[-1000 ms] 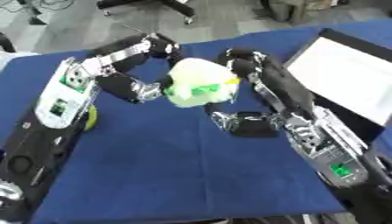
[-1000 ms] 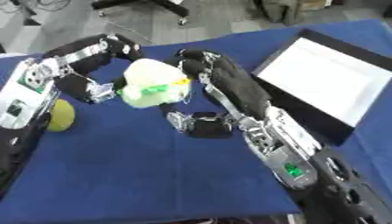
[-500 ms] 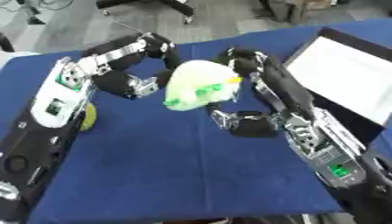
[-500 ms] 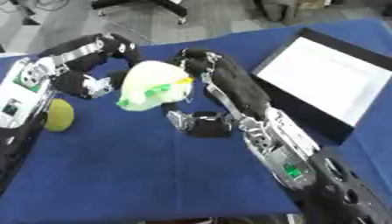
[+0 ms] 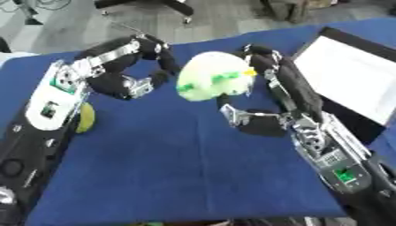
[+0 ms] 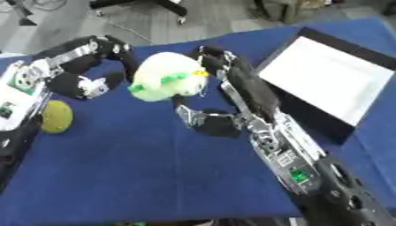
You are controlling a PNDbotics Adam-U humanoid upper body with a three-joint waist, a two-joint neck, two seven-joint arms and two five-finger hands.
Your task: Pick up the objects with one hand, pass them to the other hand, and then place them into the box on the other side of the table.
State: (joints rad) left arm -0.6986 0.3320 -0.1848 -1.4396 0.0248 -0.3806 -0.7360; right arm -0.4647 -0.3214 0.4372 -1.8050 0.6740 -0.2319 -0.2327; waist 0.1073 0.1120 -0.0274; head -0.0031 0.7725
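Observation:
A pale green-and-white soft toy (image 5: 210, 81) with a yellow tip hangs above the blue table (image 5: 170, 167). My right hand (image 5: 263, 121) is shut on it, fingers (image 5: 261, 59) arched over its top and thumb beneath. Just left of the toy, my left hand (image 5: 147, 66) is open, its fingers curved with nothing between them and a small gap to the toy. A yellow-green ball (image 6: 55, 116) lies on the cloth by my left forearm. The black box (image 6: 333, 77) with a white inside sits at the right.
The table's far edge runs behind both hands, with chair legs on the floor beyond it. My right forearm (image 6: 290, 154) crosses the cloth between the toy and the box.
The left hand has let go of the toy and drawn slightly left. The right hand now carries the toy alone and has shifted it a little to the right.

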